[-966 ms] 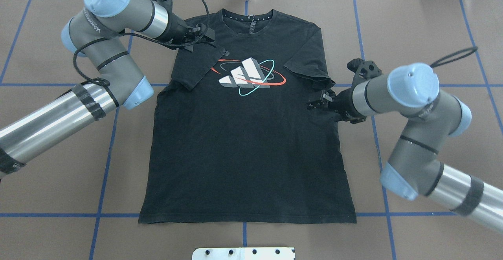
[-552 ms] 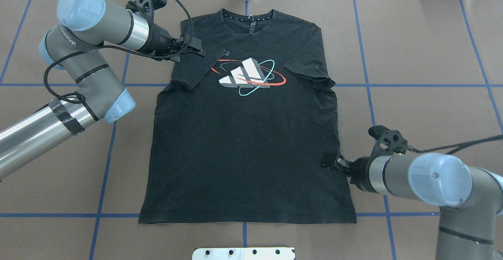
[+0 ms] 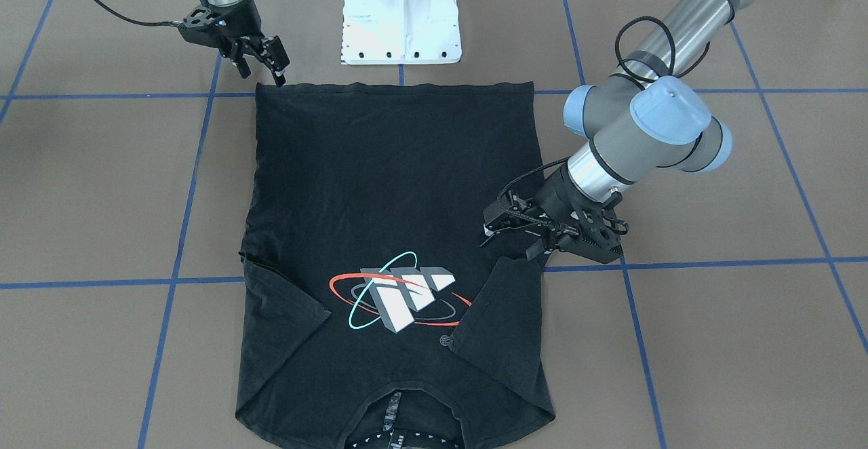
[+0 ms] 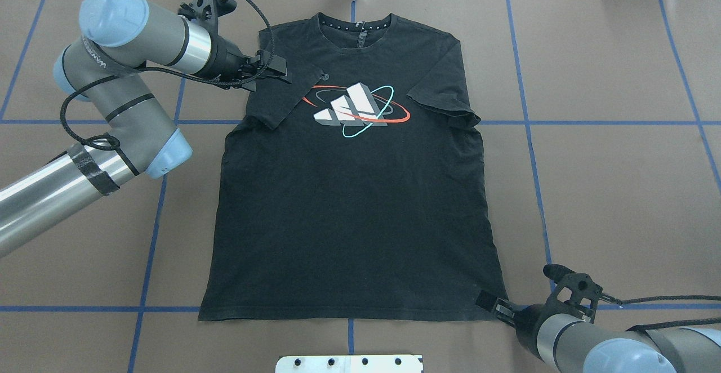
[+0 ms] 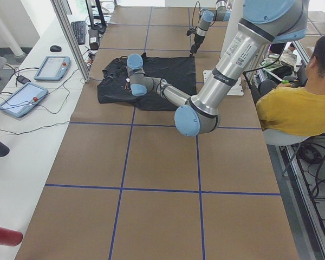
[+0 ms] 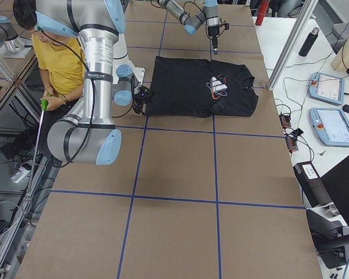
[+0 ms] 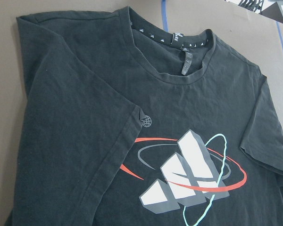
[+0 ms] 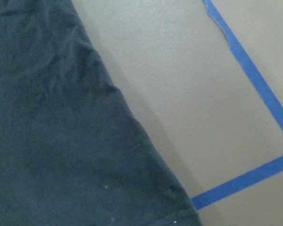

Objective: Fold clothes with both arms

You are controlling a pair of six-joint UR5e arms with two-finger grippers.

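A black short-sleeved T-shirt with a red, teal and grey-white orbit logo [image 4: 349, 209] lies flat and logo-up in the middle of the brown bench [image 4: 608, 192], inside the grid of blue tape lines [image 4: 529, 136]. Its long axis runs straight away from the robot. The hem sits on the near side by the white base pedestal [image 3: 400, 22], and the ribbed collar [image 4: 354, 23] points toward the far edge. The sleeve on the robot's left [image 4: 284, 100] is turned in over the chest, its edge just touching the logo. The other sleeve is turned in too.

The 2 arms sit at opposite ends of that axis. The right gripper [image 3: 261, 69] hangs low at the near hem corner [image 3: 260, 89] on the robot's right, its jaws apart and nothing between them. The cloth lies just inboard of its tips, toward the robot's left. The left gripper [image 3: 508, 239] hovers over the far shoulder beside its turned-in sleeve. Its jaws look spread too, and I can't see any fabric caught in them.

To my eye, the next move depends on that hem corner. The right arm is clearly the nearer 1, and it would need to close on the edge there without dragging the flat body askew.
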